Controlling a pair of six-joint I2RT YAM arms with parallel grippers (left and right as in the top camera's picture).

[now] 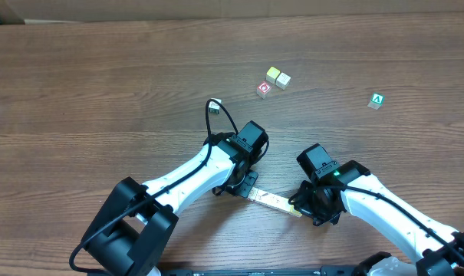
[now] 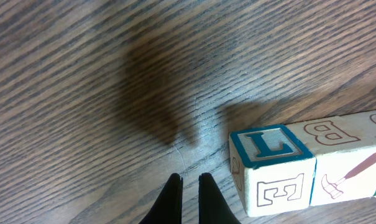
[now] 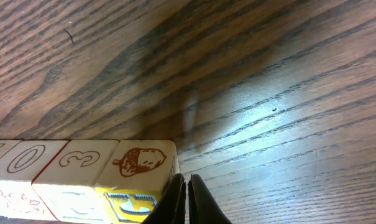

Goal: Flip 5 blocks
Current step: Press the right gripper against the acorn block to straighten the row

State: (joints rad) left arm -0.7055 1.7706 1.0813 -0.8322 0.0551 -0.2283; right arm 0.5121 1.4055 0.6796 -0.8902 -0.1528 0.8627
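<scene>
On table [image 1: 101,77], blocks [image 1: 276,202] form 1 row.

Table [image 1: 101,69]: brown, streaked wood grain.
Blocks [image 1: 276,202]: pale wood row.
End block [image 2: 271,146]: blue-framed blue "L" on top, red-brown outlined "E" on the side.
Acorn block [image 3: 141,160]: brown acorn print, yellow side.
Far cube [image 1: 377,100]: green "A".

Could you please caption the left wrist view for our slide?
The left gripper, jaws shut, beside the end of a row of blocks on the wooden table, the blue-framed L block nearest.
</scene>
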